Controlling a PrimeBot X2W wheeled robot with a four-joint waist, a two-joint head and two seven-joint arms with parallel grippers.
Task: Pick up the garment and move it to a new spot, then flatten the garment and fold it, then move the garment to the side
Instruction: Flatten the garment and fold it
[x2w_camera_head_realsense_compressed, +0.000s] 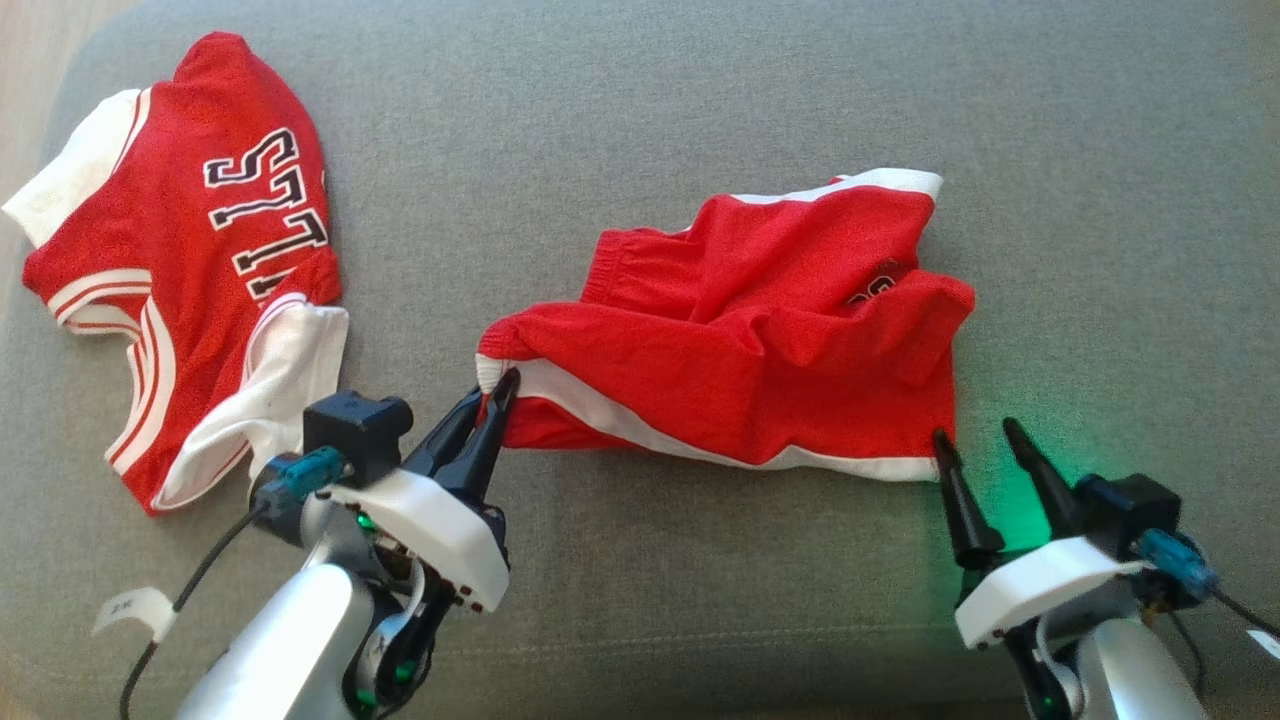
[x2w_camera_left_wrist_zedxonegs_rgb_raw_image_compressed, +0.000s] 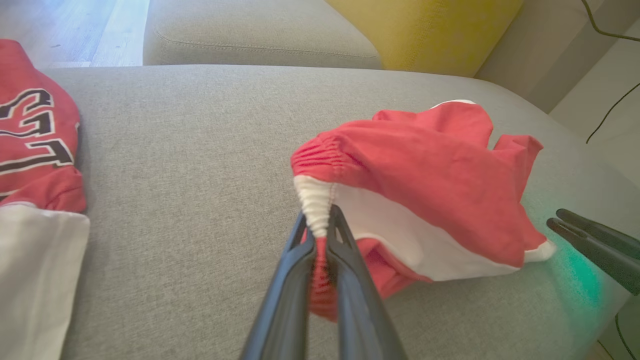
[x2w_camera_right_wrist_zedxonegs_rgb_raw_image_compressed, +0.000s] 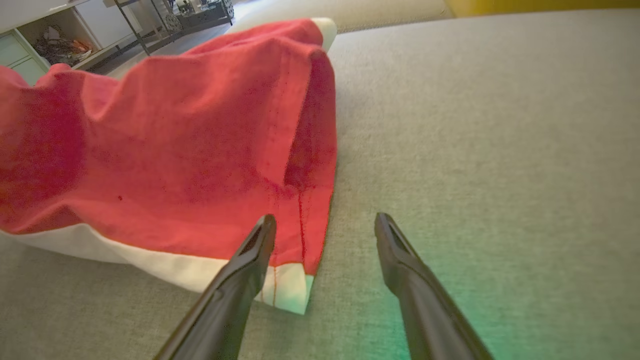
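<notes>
Two corners of the crumpled red shorts (x2w_camera_head_realsense_compressed: 760, 330) are in play at the centre of the grey sofa cushion (x2w_camera_head_realsense_compressed: 640, 90) — the left claw (x2w_camera_head_realsense_compressed: 493, 388) pinched tight on the gathered, white-trimmed corner at the garment's 8 o'clock, the right claw (x2w_camera_head_realsense_compressed: 975, 432) spread wide and empty just beside the hem corner at 5 o'clock. Flattening appears to be the step in hand; the next move calls for the right claw to nip that hem corner so both can draw the cloth taut. A red-and-white jersey (x2w_camera_head_realsense_compressed: 190, 230) lies well apart at 9 o'clock — worth minding on any later slide that way.
</notes>
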